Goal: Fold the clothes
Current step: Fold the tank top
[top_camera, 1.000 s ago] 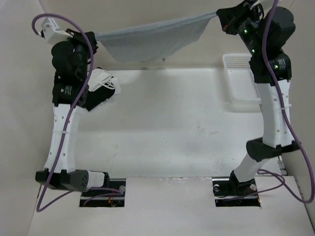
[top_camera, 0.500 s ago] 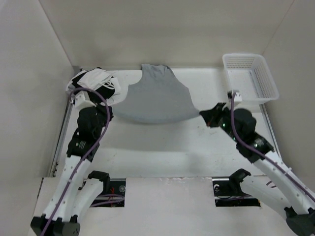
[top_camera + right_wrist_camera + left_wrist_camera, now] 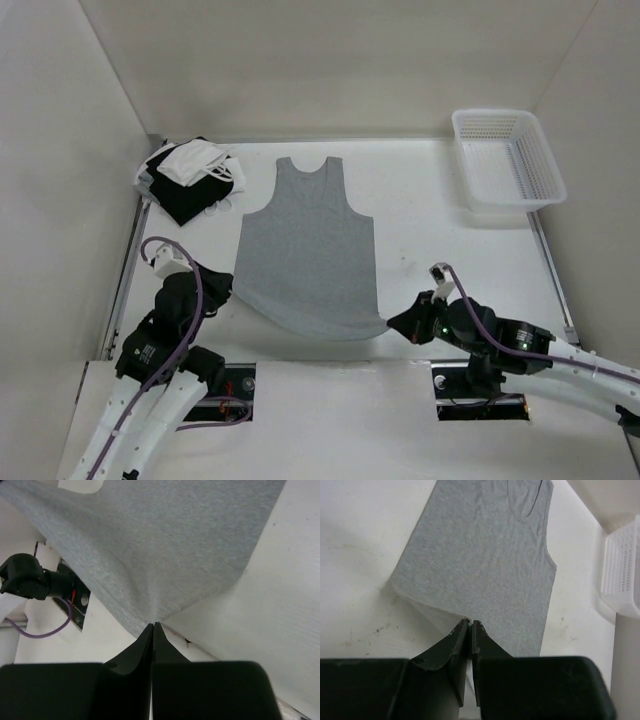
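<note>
Top view: finds the grey top's strap end down on the table (image 3: pixel 450 250), straps far, hem near and still held up, no longer wholly strung up in the air between the arms as a second ago. Left wrist: shows the left gripper (image 3: pixel 470 625) all but closed, pinching one hem corner, raised slightly. Right wrist: shows the right gripper (image 3: pixel 152 626) clamped tight on the other hem corner at the table's near edge. Looks like spreading done; probably time to release and start the first fold.

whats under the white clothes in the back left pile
Black garments lie under the white ones, sticking out at the near side. How many there are, and anything beneath them, is covered.
</note>
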